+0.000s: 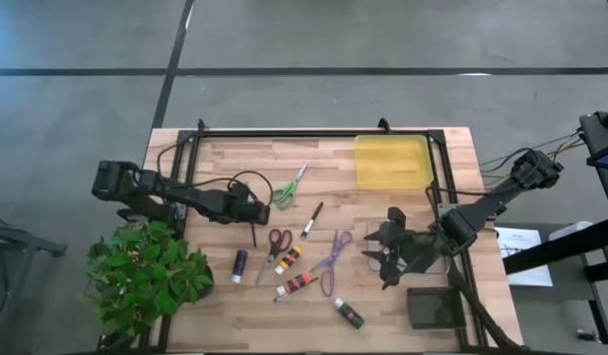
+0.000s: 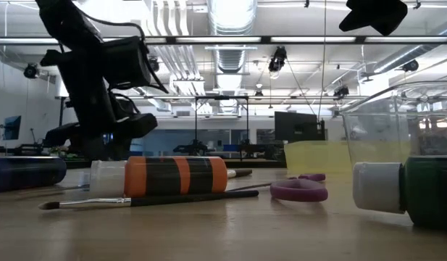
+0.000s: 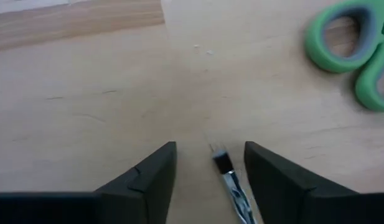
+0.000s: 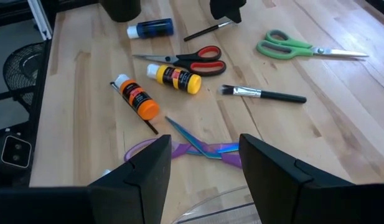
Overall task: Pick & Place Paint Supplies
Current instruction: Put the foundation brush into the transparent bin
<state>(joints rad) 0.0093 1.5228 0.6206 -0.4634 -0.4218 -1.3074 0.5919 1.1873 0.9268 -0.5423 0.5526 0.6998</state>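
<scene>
My left gripper (image 3: 210,171) hangs open astride a brush (image 3: 230,180). It looks light, stiff and thin; I'd pinch its ferrule. Right gripper (image 4: 201,163) waits open.

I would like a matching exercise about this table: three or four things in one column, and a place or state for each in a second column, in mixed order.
Things:
1. green scissors
2. yellow tray
3. green paint bottle
4. left gripper

Places or states:
A. at the table's far right corner
B. open around a thin brush
C. nearest the table's front edge
D. just beyond the left gripper

Pairs: 1-D, 2-A, 3-C, 4-B
</scene>
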